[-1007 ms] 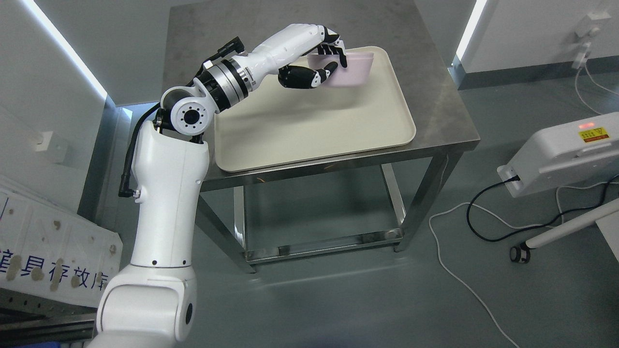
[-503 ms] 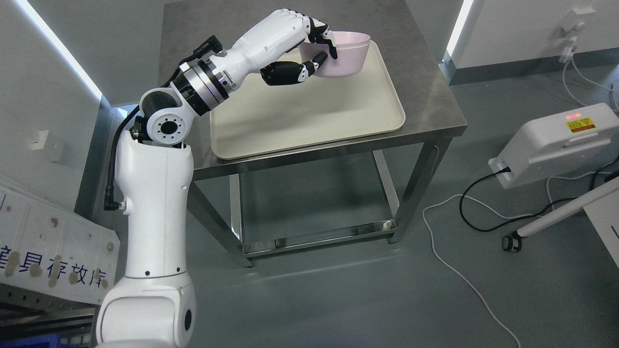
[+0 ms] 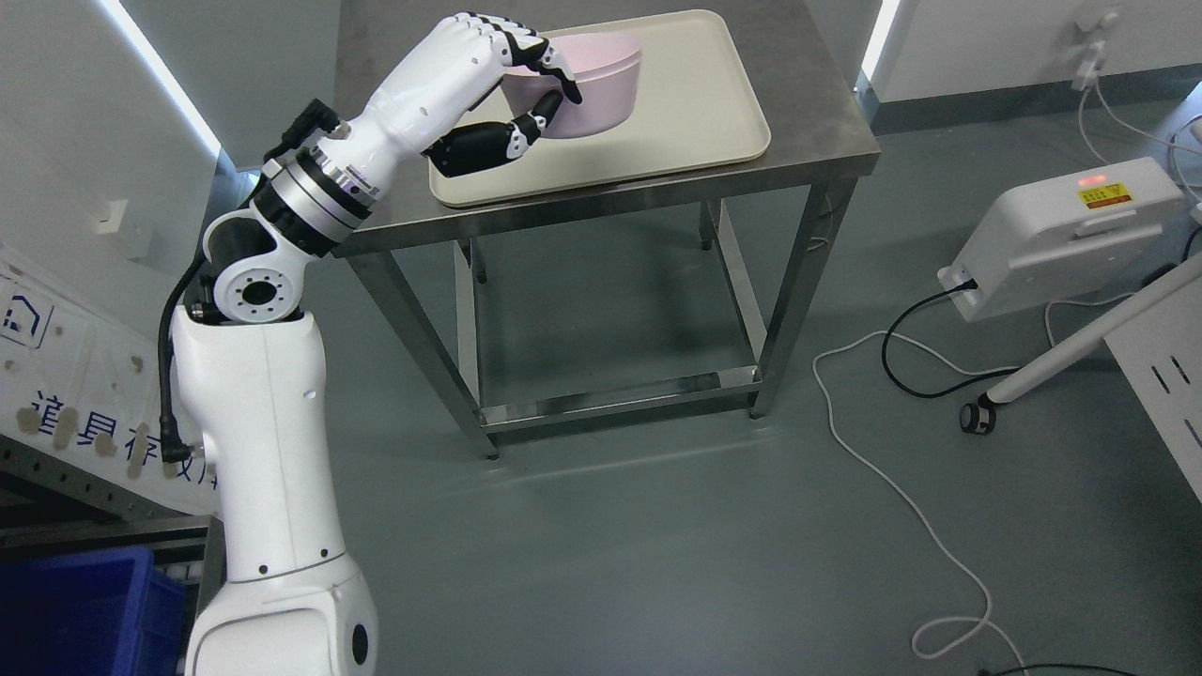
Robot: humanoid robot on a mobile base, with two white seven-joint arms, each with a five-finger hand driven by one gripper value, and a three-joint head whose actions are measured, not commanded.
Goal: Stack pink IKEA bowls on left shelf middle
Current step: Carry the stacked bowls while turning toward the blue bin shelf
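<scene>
A pink bowl [image 3: 596, 89] hangs just above the cream tray [image 3: 695, 103] on the steel table [image 3: 826, 141]. My left hand [image 3: 540, 99] is shut on the bowl's near rim, black fingers curled over the edge and thumb pressed against the outer wall. The left arm rises from the lower left of the head view and reaches across the table's left end. Part of the bowl's left side is hidden behind the fingers. No right arm shows.
A blue bin [image 3: 75, 610] sits at the bottom left beside a metal shelf frame with a white signboard [image 3: 66, 394]. A white machine [image 3: 1061, 235] with cables [image 3: 901, 507] trailing on the grey floor stands at the right.
The camera has pulled back and tilted, so the table sits higher in the picture. My left hand has drawn the bowl leftward over the tray, toward its left end.
</scene>
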